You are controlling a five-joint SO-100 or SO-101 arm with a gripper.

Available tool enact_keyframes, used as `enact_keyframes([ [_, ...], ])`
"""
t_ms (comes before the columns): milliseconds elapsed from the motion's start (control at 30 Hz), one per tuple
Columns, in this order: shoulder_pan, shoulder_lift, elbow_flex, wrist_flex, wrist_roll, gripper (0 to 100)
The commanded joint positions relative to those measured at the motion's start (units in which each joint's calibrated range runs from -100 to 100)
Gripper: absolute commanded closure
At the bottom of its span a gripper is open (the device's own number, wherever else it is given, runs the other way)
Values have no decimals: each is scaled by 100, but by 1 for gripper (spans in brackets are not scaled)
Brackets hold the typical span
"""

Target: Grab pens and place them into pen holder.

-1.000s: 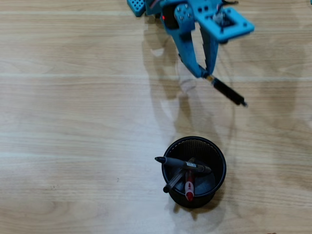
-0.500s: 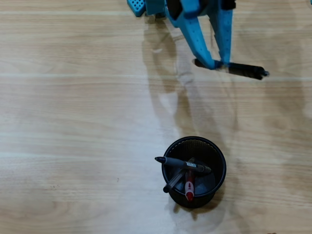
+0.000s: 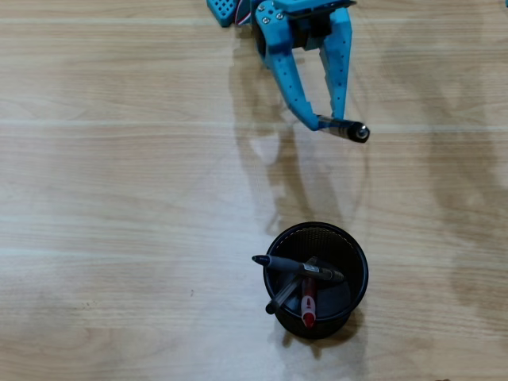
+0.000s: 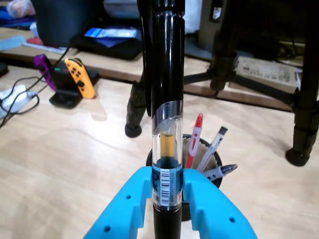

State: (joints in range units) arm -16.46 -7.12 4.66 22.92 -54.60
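My blue gripper (image 3: 325, 121) hangs near the table's far edge in the overhead view, shut on a black pen (image 3: 347, 128) that sticks out to the right of its tips. The wrist view shows the same gripper (image 4: 167, 185) clamped on that pen (image 4: 167, 114) at its clear barcode-labelled section, the black cap pointing up. The round black mesh pen holder (image 3: 354, 246) stands well below the gripper in the overhead view, holding three pens: a dark-tipped one (image 3: 290, 266), a grey one (image 3: 283, 295) and a red one (image 3: 308, 308). In the wrist view the pen holder (image 4: 215, 164) sits just behind the held pen.
The arm's blue base (image 3: 226, 11) sits at the overhead view's top edge. On the table in the wrist view stand black tripod legs (image 4: 301, 99), a game controller (image 4: 79, 77) on a dock and black cables (image 4: 17, 99).
The gripper has swung left with the pen. The pen's free end now points more toward the camera and looks shorter. The pens in the holder have not moved.
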Motion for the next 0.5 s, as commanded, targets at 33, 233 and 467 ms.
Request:
enact_keyframes([
  [33, 108, 87, 7, -747, -39, 98],
  [233, 62, 1380, -299, -2538, -349, 98],
  [467, 53, 2884, -1336, -4079, -354, 98],
])
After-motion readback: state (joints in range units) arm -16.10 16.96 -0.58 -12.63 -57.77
